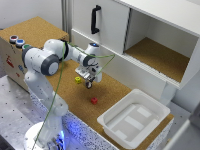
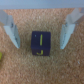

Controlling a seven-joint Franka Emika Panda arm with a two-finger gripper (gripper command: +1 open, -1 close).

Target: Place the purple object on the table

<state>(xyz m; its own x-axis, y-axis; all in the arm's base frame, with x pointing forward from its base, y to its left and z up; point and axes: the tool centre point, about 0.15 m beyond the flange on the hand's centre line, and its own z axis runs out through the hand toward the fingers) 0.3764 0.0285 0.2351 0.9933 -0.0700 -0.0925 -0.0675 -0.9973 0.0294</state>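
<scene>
The purple object (image 2: 40, 43), a dark purple block with a yellow mark on top, lies on the brown cork table (image 2: 42, 70). In the wrist view my gripper (image 2: 40, 45) is open. Its two light fingers (image 2: 10, 30) stand on either side of the block, with a gap on each side, not touching it. In the exterior view my gripper (image 1: 89, 81) hangs low over the table (image 1: 120, 90), near the middle of the worktop. The block shows there only as a dark spot (image 1: 89, 85) under the fingers.
A yellow block (image 1: 78, 79) lies just to the exterior view's left of the gripper, and a red block (image 1: 94, 100) lies nearer the front. A white tub (image 1: 134, 117) stands at the right. A white cabinet (image 1: 150, 35) runs along the back, and a cork-topped box with buttons (image 1: 15, 40) stands at the left.
</scene>
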